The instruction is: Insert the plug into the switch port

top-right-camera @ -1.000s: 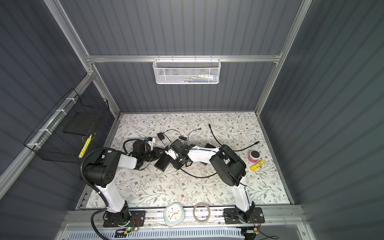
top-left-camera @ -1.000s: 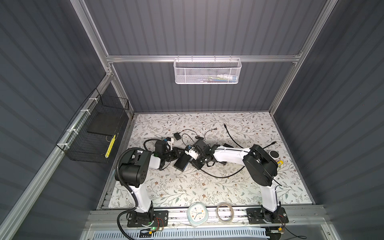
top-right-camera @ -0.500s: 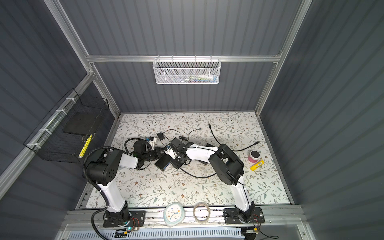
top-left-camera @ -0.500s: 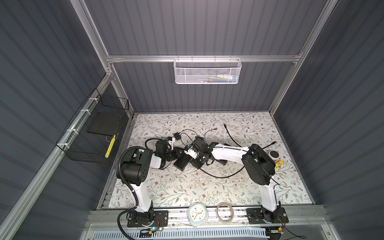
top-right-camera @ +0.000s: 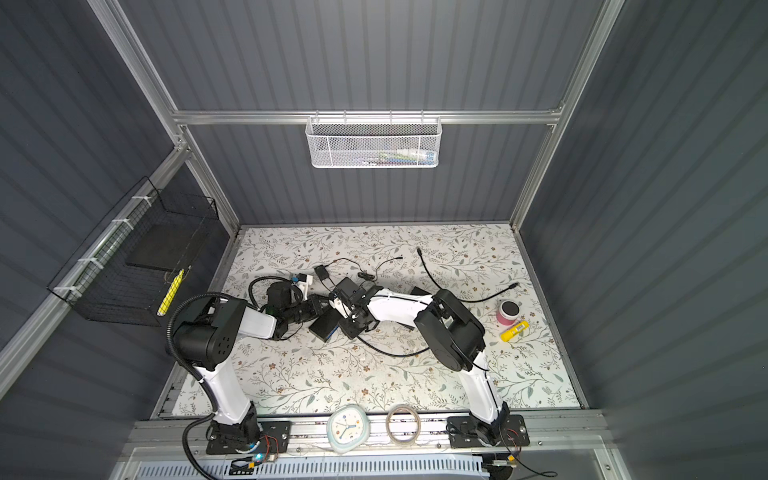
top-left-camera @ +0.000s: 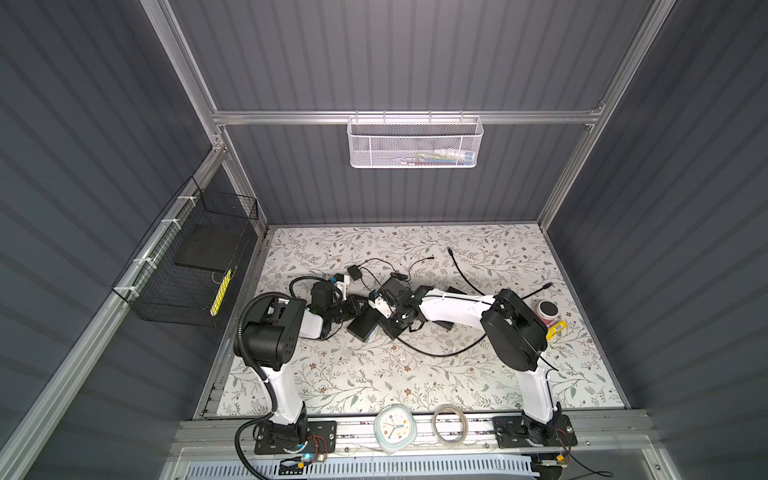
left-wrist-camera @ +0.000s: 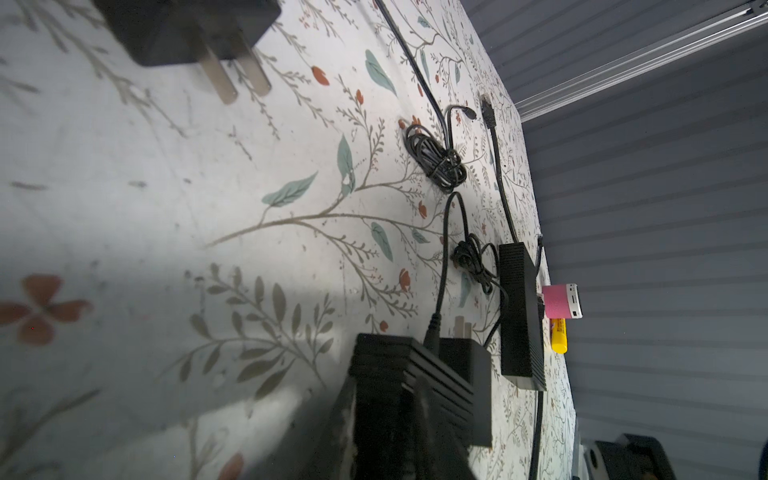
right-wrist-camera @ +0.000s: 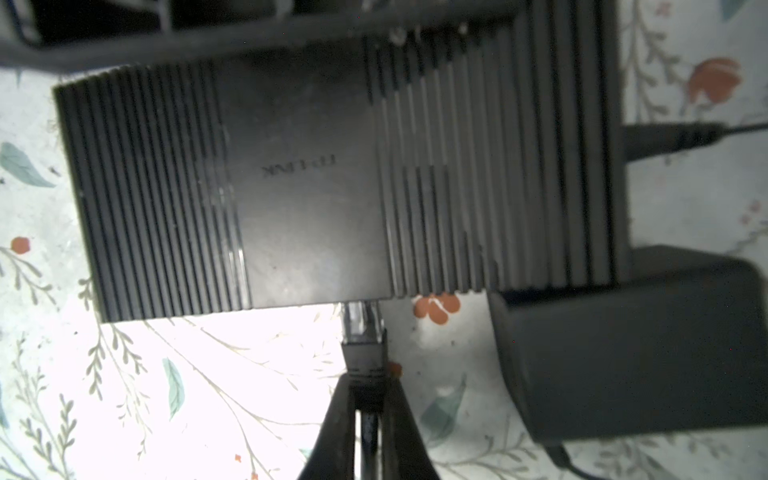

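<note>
While the right gripper (right-wrist-camera: 368, 392) pinched the black boot of the plug (right-wrist-camera: 360, 328) at the lower centre of the right wrist view, the plug's clear tip met the lower edge of the switch (right-wrist-camera: 307, 178). The switch port lay hidden there beneath the casing, so depth of insertion could not be told. The left gripper (top-left-camera: 355, 309) was clamped on the switch's opposite edge. In both top views the switch sat just left of centre on the floral mat (top-left-camera: 374, 374). A power adapter (right-wrist-camera: 631, 345) lay just beside the switch's lower right corner.
</note>
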Robot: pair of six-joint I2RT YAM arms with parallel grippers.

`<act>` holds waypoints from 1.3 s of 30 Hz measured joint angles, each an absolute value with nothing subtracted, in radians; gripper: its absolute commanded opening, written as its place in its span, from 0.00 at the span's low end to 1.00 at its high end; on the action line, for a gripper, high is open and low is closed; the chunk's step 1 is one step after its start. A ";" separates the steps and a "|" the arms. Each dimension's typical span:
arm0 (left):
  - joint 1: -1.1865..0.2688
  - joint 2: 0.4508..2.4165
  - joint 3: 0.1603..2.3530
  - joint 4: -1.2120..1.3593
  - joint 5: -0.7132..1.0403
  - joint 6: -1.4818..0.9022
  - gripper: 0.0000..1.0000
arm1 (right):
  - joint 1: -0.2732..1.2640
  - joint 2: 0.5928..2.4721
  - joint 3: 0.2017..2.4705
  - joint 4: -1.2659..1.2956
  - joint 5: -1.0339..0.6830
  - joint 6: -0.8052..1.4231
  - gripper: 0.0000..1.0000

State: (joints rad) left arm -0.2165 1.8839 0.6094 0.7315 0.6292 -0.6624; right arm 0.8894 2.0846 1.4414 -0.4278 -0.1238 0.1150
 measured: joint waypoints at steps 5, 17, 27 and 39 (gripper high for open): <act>-0.216 1.890 0.601 0.756 0.629 -0.665 0.23 | 0.897 2.085 1.442 -0.428 -0.105 0.140 0.00; -0.216 1.908 0.581 0.829 0.630 -0.666 0.23 | 0.900 2.103 1.493 -0.488 -0.096 0.158 0.00; -0.217 1.920 0.572 0.863 0.630 -0.675 0.22 | 0.902 2.116 1.506 -0.498 -0.089 0.167 0.00; -0.217 1.928 0.565 0.895 0.623 -0.682 0.22 | 0.906 2.137 1.565 -0.562 -0.079 0.173 0.00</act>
State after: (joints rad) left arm -0.2173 1.9282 0.5648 0.8951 0.6231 -0.6819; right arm 0.9058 2.1368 1.5646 -0.5617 -0.0788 0.1726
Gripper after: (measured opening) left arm 0.223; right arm 0.109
